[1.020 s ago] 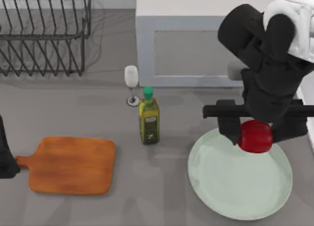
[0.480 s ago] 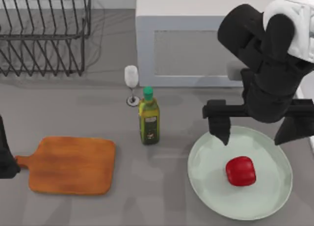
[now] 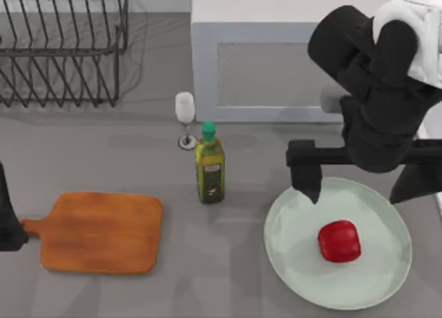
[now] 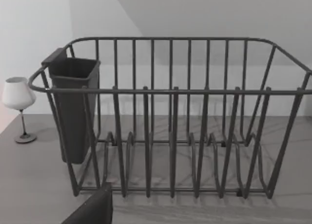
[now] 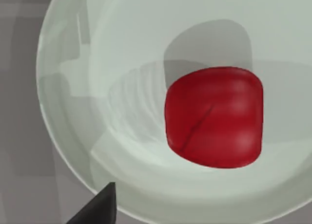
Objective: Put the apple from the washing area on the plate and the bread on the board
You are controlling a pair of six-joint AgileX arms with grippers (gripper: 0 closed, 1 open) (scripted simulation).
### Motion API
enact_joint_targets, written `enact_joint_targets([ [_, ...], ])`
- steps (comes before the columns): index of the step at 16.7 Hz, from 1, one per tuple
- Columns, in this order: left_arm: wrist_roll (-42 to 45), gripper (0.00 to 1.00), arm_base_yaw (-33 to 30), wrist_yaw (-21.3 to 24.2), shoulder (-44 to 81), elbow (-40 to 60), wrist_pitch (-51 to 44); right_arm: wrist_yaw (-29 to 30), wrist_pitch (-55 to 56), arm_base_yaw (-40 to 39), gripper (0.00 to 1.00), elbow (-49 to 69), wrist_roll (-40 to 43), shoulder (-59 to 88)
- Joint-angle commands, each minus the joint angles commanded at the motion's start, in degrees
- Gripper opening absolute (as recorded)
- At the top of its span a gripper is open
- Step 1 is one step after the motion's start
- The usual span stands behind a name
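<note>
Grey wire forms the dish rack [image 3: 62, 45] at the table's back left. Next come the pale green plate [image 3: 304, 269] at front right and the wooden board [image 3: 103, 231] at front left, bare on top. The right gripper [image 3: 362, 186] hangs over the plate's far rim, fingers spread wide and holding nothing — the red apple [image 3: 339, 240] rests on the plate, just right of its centre — while the left arm [image 3: 7, 221] sits parked at the left edge.

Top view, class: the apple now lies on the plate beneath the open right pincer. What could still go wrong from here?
1. The glossy red rounded apple lies loose on the pale mint-green round plate; a knock might roll it off.
2. The right pincer hangs open over the plate's far rim; withdrawing low, it could clip that rim.
3. The green-capped oil bottle and small wine glass stand between plate and orange-brown wooden board; a crossing arm could topple them.
</note>
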State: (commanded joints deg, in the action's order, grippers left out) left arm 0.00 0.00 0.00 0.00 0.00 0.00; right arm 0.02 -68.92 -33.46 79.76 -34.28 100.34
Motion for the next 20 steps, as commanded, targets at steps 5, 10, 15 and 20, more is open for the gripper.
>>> enact_joint_targets([
  [5, 0.0, 1.0, 0.0, 0.0, 0.0, 0.0, 0.0, 0.0, 8.3, 4.0, 1.0, -9.4, 4.1, -11.1],
  [10, 0.0, 1.0, 0.0, 0.0, 0.0, 0.0, 0.0, 0.0, 24.0, 11.6, 1.0, -28.0, 11.9, -36.2],
  [15, 0.0, 1.0, 0.0, 0.0, 0.0, 0.0, 0.0, 0.0, 43.2, 20.9, 1.0, -50.6, 21.4, -67.2],
  [20, 0.0, 1.0, 0.0, 0.0, 0.0, 0.0, 0.0, 0.0, 60.4, 29.3, 1.0, -70.8, 30.0, -91.0],
])
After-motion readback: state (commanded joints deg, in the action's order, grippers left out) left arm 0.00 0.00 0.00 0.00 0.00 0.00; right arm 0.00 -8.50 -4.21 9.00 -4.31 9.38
